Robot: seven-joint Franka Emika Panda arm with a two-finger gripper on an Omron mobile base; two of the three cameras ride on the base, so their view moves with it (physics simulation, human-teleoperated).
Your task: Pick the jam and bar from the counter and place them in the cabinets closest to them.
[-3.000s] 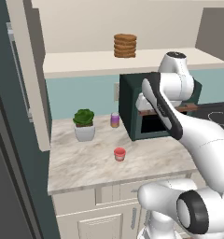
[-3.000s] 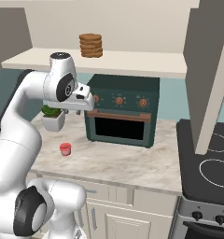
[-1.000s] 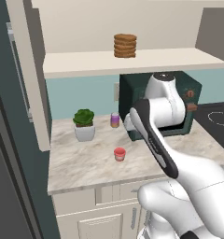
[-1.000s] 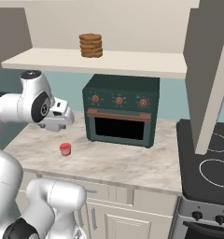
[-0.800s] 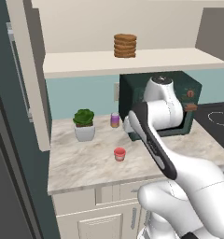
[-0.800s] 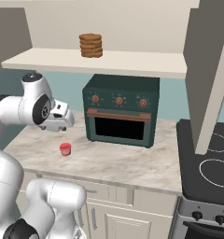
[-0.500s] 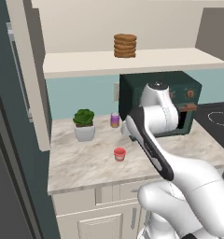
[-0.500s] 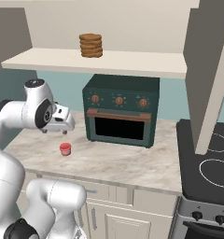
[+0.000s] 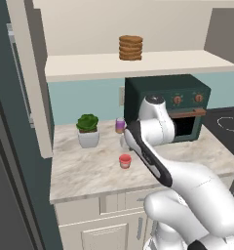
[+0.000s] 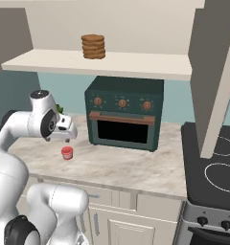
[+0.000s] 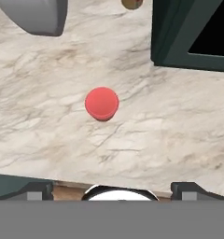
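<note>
The jam (image 9: 125, 160) (image 10: 66, 152) (image 11: 101, 103) is a small red jar standing upright on the marble counter (image 9: 89, 171) (image 10: 126, 167) (image 11: 179, 121). My gripper (image 10: 68, 139) (image 11: 114, 187) hangs just above it, pointing down, a little toward the oven side. In the hand view its fingertips (image 11: 39, 189) stand wide apart, open, with nothing between them, and the jam sits ahead of them, slightly left of centre. The open cabinets' shelf (image 9: 138, 66) (image 10: 107, 64) runs along the wall above. The bar is out of view.
A dark green toaster oven (image 9: 172, 105) (image 10: 124, 112) (image 11: 193, 32) stands right of the jam. A potted plant (image 9: 88, 130) (image 11: 34, 16) and a purple jar (image 9: 120, 125) stand behind. A stack of brown discs (image 9: 130, 47) (image 10: 93, 46) lies on the shelf. A stove (image 10: 217, 167) is at far right.
The arm has swung down and to the left, bringing the hand lower over the counter to just above the jam. The jam has not moved and the jaws have stayed open.
</note>
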